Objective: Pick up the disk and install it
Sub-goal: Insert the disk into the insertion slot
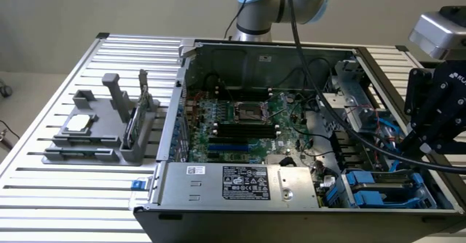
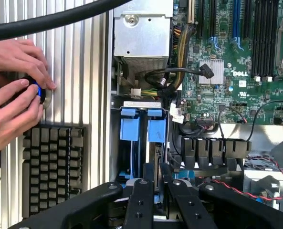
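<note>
End effector (image 1: 424,140) hangs over the corner of the open PC case (image 1: 255,54), right above the drive bay. The wrist cam shows the end effector (image 2: 156,168) narrow, tips nearly meeting, something thin probably gripped btwn them. The disk (image 1: 383,182) sits just below it in that bay, grey top showing inside its blue frame. Blue tabs (image 2: 131,128) at the bay's end lie straight ahead of the tips, close, can't tell if touching. Past the disk from the end effector: pwr supply box (image 1: 240,184), then the motherboard (image 1: 240,120). Thick black cable (image 1: 342,131) runs across the case toward the end effector. Well apart, on the case's far side from it, a grey stand (image 1: 102,136) holds a small chip (image 1: 78,123) and a thin card (image 1: 132,124) on the slatted counter (image 1: 109,54). Outside the case wall, off to the end effector's side, a person's hands (image 2: 12,114) wrap round a small blue-lit knob (image 2: 36,90), keyboard (image 2: 53,167) just beside them.
</note>
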`<state>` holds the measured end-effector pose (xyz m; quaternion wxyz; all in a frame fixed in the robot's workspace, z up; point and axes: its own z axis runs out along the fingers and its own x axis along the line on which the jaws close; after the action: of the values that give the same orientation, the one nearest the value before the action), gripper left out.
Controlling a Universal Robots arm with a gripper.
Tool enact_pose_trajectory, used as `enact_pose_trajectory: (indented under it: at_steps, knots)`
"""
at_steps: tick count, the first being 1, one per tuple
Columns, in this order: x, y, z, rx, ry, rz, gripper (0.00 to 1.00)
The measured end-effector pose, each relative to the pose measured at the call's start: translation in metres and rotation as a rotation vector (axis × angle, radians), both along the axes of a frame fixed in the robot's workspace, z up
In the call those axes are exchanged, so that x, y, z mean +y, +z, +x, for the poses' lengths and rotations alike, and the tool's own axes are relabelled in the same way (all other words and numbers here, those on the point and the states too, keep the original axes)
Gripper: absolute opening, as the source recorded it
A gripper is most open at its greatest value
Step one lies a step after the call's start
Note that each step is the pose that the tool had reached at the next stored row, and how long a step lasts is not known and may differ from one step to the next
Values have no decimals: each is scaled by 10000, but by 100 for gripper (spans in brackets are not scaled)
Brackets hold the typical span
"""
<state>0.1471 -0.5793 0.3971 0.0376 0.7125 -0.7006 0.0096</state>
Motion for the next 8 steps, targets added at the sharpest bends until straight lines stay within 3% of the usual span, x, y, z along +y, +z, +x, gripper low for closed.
enact_pose_trajectory:
  at_steps: [8]
  knots:
    - [0, 0, 0, 0, 0, 5, 20]
